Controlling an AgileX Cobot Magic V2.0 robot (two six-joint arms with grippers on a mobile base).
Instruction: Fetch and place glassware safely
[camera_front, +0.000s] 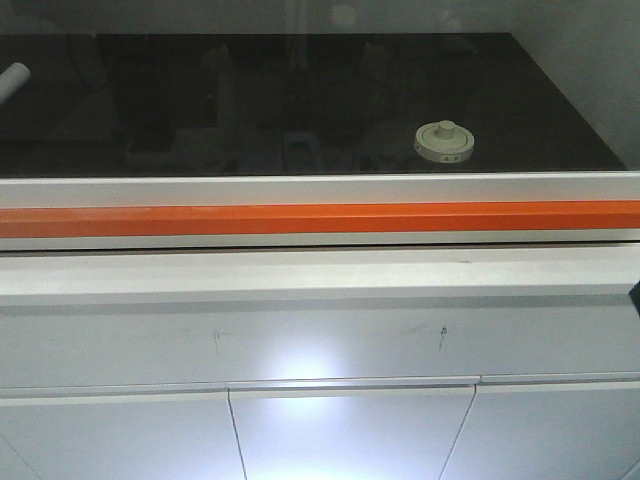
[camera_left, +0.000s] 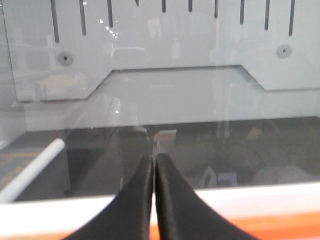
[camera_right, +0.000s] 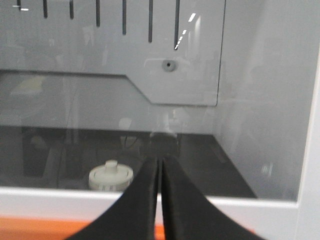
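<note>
Cream-coloured, the squat round device stands upright on the black surface, toward its right side, behind the orange strip. It sits beyond the right gripper and left of its tips, untouched; those jaws are pressed together, empty. The left gripper is likewise clenched on nothing.

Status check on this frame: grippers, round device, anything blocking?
Left gripper shut, empty. Right gripper shut, empty. Round device upright on black worktop, untouched. Glass pane seems to stand between both grippers and device.
</note>
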